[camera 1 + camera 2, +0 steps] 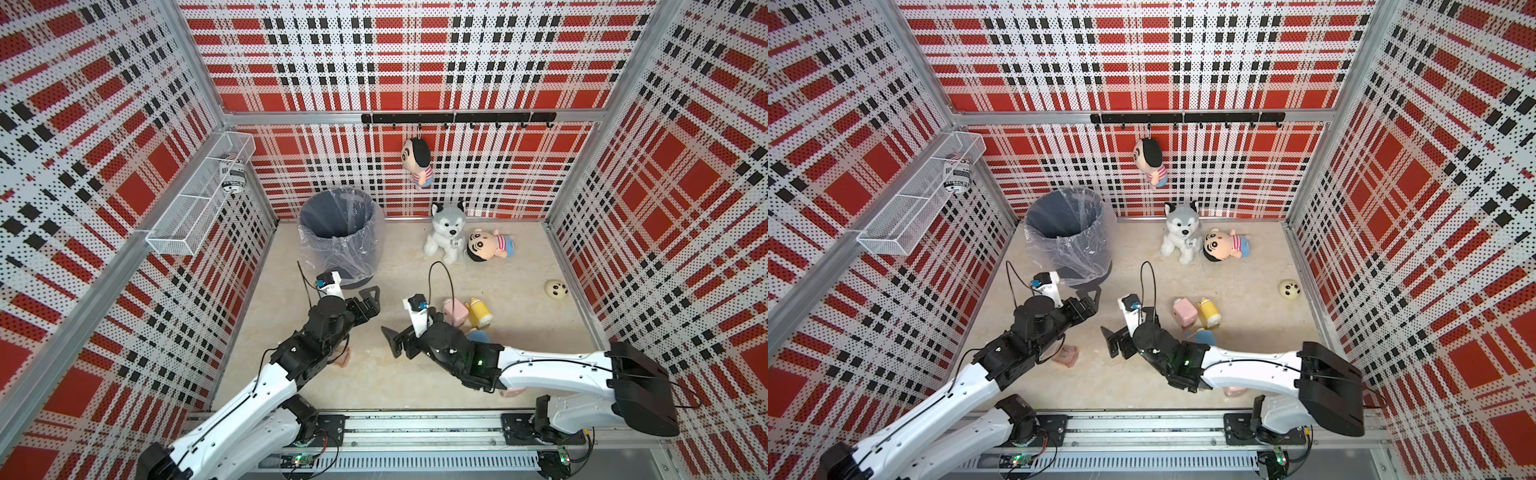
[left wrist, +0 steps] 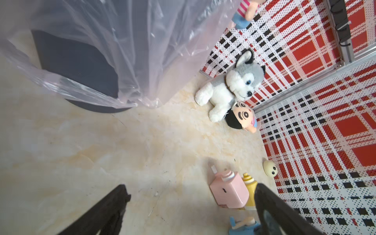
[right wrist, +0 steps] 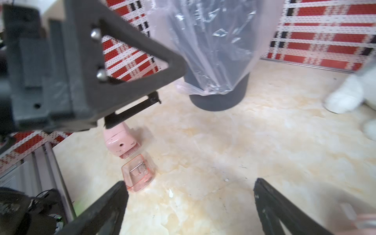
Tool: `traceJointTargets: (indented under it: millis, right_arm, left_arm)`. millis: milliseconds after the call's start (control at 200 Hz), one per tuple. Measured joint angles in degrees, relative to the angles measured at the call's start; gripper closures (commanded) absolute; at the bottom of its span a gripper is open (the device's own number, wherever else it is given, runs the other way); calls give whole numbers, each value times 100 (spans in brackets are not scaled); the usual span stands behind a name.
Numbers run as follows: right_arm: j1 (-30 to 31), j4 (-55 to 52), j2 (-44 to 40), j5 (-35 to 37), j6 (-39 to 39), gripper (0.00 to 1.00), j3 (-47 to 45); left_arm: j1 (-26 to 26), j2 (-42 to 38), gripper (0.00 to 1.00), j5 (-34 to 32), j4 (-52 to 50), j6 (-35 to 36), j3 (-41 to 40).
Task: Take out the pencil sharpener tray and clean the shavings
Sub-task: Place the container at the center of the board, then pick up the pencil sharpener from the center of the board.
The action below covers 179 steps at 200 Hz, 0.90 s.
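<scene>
A clear pink tray (image 3: 137, 176) lies on the table, apart from the pink pencil sharpener (image 3: 121, 140) just behind it. In both top views the tray (image 1: 1068, 356) (image 1: 344, 357) shows partly under my left forearm. Whether shavings lie in it I cannot tell. My right gripper (image 3: 189, 184) (image 1: 388, 340) is open and holds nothing, with the tray well below its fingertips. My left gripper (image 2: 192, 189) (image 1: 374, 301) is open and holds nothing, well above the table near the grey bin (image 1: 357, 257) lined with a clear bag.
Another pink box-shaped toy (image 1: 455, 311), a yellow one (image 1: 480, 318) and a blue one (image 2: 242, 225) lie right of my right gripper. A plush husky (image 1: 446, 232) and a doll (image 1: 490, 245) lie at the back. A small cream ball (image 1: 556, 289) sits near the right wall.
</scene>
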Motion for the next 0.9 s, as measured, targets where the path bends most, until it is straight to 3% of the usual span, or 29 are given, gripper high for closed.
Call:
traceJointTargets:
  millis: [271,511,897]
  right_arm:
    - [-678,-1113,-1202,597,660,0,-516]
    - [-1287,-2004,-1727,730,1274,0,-678]
    - [-2094,-3108,-2723,1029,1735,0,-767]
  left_arm:
    - [-789,1058,2,-271,586,-487,52]
    - [-1405,2168,2,-483,782,-979,651]
    - [-1851,4612,2,-214,-61,-2214,3005]
